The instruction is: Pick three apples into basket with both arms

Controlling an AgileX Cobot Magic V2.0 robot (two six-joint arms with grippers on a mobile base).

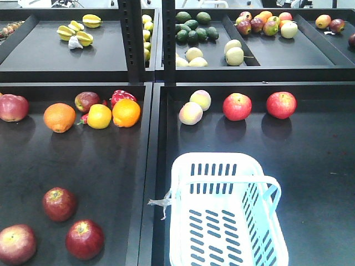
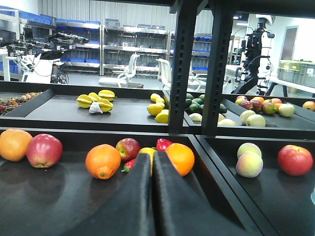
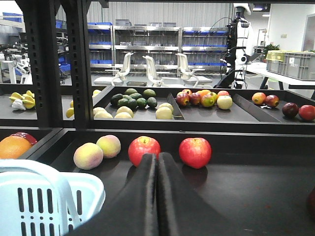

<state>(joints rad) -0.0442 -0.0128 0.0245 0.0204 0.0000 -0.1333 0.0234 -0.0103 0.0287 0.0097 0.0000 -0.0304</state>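
Observation:
Three dark-red apples lie at the front left of the left tray in the front view: one [image 1: 59,203], one [image 1: 84,239] and a paler one at the corner [image 1: 16,244]. None of them shows in the wrist views. The pale blue-white basket [image 1: 213,157] stands at the front of the right tray and looks empty; its corner shows in the right wrist view [image 3: 92,195]. My left gripper [image 2: 152,156] is shut and empty, pointing at the oranges. My right gripper [image 3: 158,156] is shut and empty, to the right of the basket. Neither arm shows in the front view.
Two bright red apples [image 1: 237,106] [image 1: 280,105] and two peaches [image 1: 191,113] lie behind the basket. Oranges [image 1: 59,117] [image 1: 126,112], a lemon [image 1: 99,116], a small apple [image 1: 86,101] and a pink-red apple [image 1: 12,107] lie at the left tray's back. A black divider [image 1: 151,166] separates the trays.

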